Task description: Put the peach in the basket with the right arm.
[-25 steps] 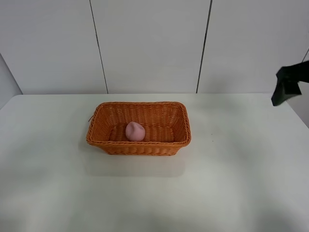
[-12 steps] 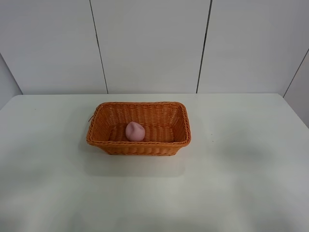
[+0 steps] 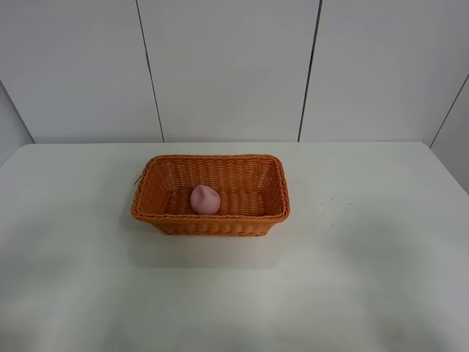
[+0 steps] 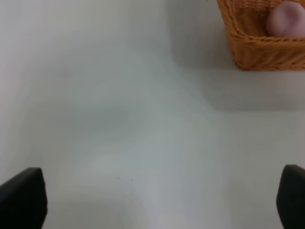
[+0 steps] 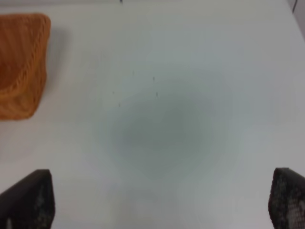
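The pink peach [image 3: 205,199] lies inside the orange-brown wicker basket [image 3: 211,160] at the table's middle, toward its left half. The left wrist view catches the basket's corner [image 4: 252,47] with the peach [image 4: 287,19] in it. My left gripper [image 4: 157,200] is open over bare table, its fingertips [image 4: 21,198] wide apart. In the right wrist view my right gripper [image 5: 162,202] is open too, empty, with the basket's end [image 5: 21,67] off to one side. Neither arm shows in the exterior high view.
The white table [image 3: 366,279] spreads around the basket, with its far edge at a grey panelled wall [image 3: 227,66]. A few tiny dark specks [image 5: 155,78] dot the tabletop to the right of the basket.
The right arm's dark gripper, seen at the right edge of the exterior high view a second ago, has left that view. The peach and basket have not moved.
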Controlling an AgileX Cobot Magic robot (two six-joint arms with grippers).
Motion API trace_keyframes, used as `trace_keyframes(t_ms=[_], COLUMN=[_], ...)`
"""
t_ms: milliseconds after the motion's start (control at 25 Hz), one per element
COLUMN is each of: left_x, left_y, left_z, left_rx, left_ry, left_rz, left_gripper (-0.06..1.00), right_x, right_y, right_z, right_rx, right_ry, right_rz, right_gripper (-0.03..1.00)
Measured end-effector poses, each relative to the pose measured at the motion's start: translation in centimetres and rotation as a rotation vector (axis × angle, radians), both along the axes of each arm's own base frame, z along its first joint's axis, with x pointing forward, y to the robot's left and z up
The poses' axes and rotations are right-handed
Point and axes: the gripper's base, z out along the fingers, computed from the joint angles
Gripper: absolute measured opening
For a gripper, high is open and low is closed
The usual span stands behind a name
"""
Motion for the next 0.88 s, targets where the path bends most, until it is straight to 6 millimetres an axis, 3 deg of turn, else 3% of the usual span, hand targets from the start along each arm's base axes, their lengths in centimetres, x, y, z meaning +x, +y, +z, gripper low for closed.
trace_keyframes(t_ms=[880], left_x=[0.0], left_y=[0.0], left_z=[0.0], left_rx=[0.0], left_ry=[0.0], left_rz=[0.0], left_gripper=[0.99], right_x=[-0.2], right_y=[-0.01], right_z=[0.03], right_rx=[0.001], right_ry=[-0.017], right_rz=[0.0], right_gripper=[0.7])
